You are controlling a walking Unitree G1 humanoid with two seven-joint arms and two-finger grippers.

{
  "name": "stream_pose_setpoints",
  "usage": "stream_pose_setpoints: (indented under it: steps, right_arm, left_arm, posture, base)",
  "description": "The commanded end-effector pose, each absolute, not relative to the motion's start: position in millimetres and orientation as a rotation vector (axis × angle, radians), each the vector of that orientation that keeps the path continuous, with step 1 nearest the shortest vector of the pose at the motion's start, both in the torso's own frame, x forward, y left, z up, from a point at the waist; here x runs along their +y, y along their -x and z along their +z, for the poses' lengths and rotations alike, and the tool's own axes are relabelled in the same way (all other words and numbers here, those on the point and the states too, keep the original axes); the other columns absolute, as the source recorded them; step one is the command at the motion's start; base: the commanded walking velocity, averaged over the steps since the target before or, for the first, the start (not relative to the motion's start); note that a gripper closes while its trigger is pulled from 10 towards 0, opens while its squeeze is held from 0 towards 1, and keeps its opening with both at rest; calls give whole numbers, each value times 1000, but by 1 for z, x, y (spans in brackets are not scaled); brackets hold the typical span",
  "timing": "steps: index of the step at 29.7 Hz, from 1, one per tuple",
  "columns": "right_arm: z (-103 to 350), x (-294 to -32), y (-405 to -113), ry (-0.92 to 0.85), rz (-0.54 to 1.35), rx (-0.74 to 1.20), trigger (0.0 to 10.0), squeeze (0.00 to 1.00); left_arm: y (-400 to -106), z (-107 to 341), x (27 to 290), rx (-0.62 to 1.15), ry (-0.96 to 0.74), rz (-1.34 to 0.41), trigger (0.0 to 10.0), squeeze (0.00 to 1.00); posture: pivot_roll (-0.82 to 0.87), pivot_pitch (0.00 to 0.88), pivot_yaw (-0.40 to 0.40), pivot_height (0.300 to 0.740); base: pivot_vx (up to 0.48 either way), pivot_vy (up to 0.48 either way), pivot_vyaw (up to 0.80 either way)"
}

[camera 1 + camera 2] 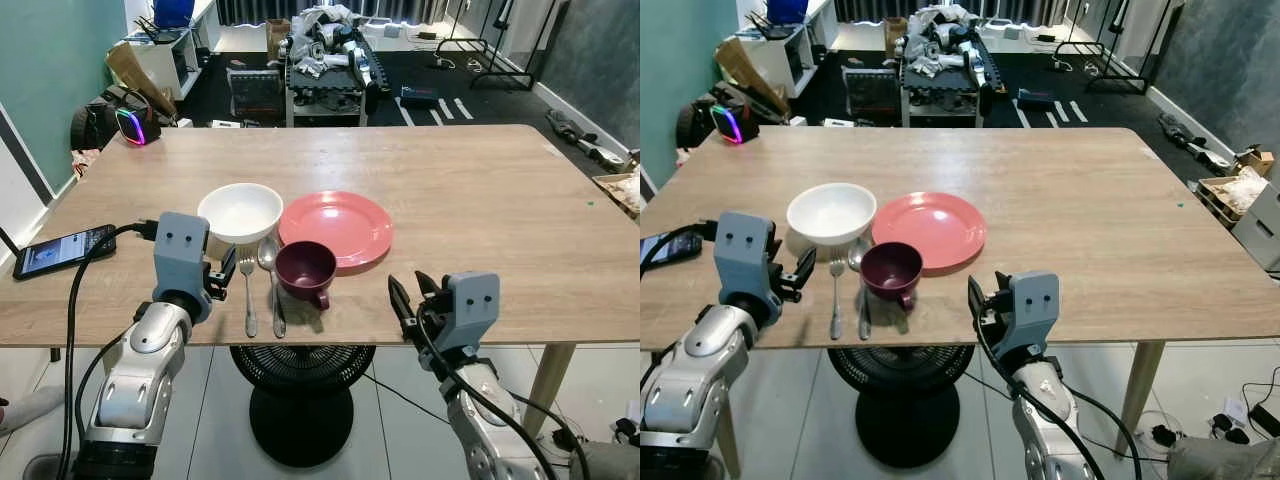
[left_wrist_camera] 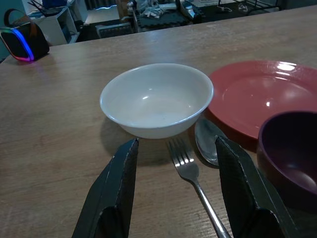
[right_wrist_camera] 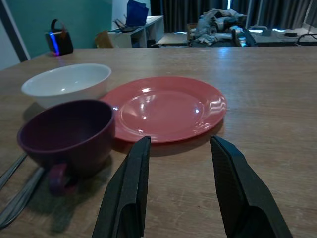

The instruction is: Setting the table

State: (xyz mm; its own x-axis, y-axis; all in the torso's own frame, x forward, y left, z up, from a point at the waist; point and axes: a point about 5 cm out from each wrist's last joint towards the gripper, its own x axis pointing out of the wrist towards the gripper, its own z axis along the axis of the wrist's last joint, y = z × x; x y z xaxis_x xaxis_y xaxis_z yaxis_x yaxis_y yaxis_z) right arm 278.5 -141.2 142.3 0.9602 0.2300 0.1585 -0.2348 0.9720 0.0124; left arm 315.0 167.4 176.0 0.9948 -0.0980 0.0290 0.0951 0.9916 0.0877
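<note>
On the wooden table (image 1: 480, 200) a white bowl (image 1: 240, 212) sits left of a red plate (image 1: 335, 227). In front of them lie a fork (image 1: 248, 290) and a spoon (image 1: 271, 280), side by side, with a dark purple mug (image 1: 306, 271) to their right, touching the plate's rim. My left gripper (image 1: 226, 272) is open at the near edge, just left of the fork, empty. Open too, my right gripper (image 1: 412, 296) hovers at the near edge, right of the mug, facing the plate (image 3: 166, 106) and mug (image 3: 67, 134).
A phone (image 1: 62, 250) with a black cable lies at the table's left edge. A black fan base (image 1: 300, 400) stands under the table. Beyond the far edge are a cluttered black cart (image 1: 325, 60), a glowing speaker (image 1: 133, 125) and a shelf (image 1: 165, 45).
</note>
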Motion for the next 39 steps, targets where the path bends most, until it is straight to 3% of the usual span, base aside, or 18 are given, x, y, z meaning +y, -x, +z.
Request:
stream_pose_setpoints:
  steps: [1,14,27,39]
  right_arm:
    - [142,-139,-275,-15,254,-164,10000,0]
    - [142,-112,-259,128,431,-184,10000,0]
    - [130,-111,-264,42,325,-118,10000,0]
    - [131,-107,-260,57,384,-126,10000,0]
  left_arm:
    - [-313,171,168,-23,-107,-95,10000,0]
    - [-311,166,168,17,-166,-96,10000,0]
    - [-312,167,165,13,-175,-110,10000,0]
    - [-311,166,163,10,-184,-119,10000,0]
  posture:
    - [-27,0,94,740]
    - [-25,0,94,740]
    - [-19,0,101,740]
    - [-20,0,99,740]
  base:
    - [0,0,0]
    - [0,0,0]
    - [0,0,0]
    - [0,0,0]
